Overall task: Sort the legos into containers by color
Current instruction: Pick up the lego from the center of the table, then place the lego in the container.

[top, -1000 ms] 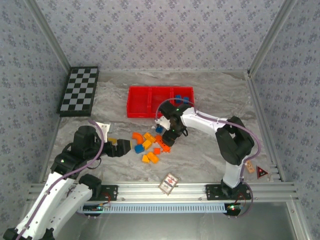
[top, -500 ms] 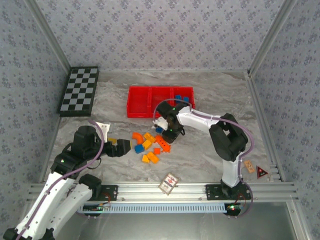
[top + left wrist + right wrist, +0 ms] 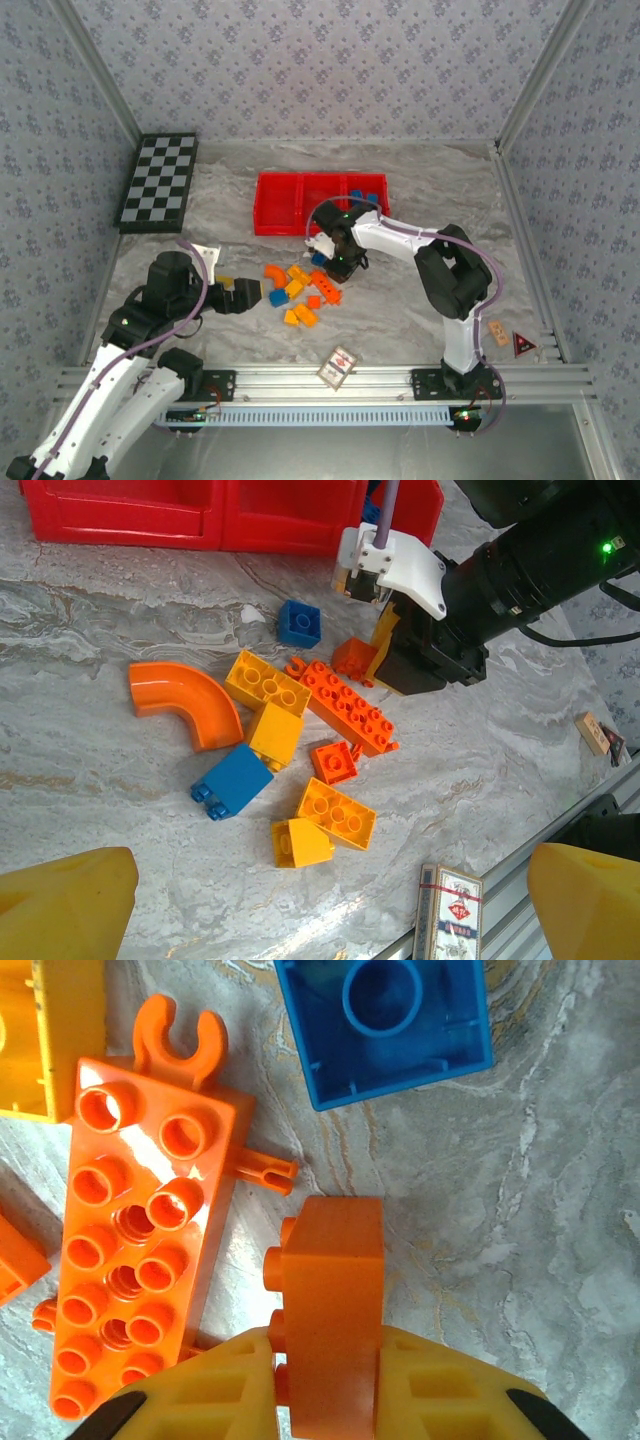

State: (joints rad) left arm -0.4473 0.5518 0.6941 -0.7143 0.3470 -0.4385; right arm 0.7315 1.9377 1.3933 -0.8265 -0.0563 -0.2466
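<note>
The right gripper [image 3: 325, 1375] pinched a small orange brick [image 3: 332, 1290] on the table, just beside a long orange plate [image 3: 135, 1250] and near a blue brick [image 3: 385, 1025]. The left gripper [image 3: 252, 293] hung spread wide beside the pile [image 3: 300, 290]. Blue pieces [image 3: 367, 197] lay in the right compartment of the tray [image 3: 272, 222].

The scene is lit brightly and evenly from above, and only soft shadows are cast. Glare is seen on the long orange plate [image 3: 130, 1260], and the fingers [image 3: 65, 905] of the left gripper [image 3: 328, 910] are rendered blurred
</note>
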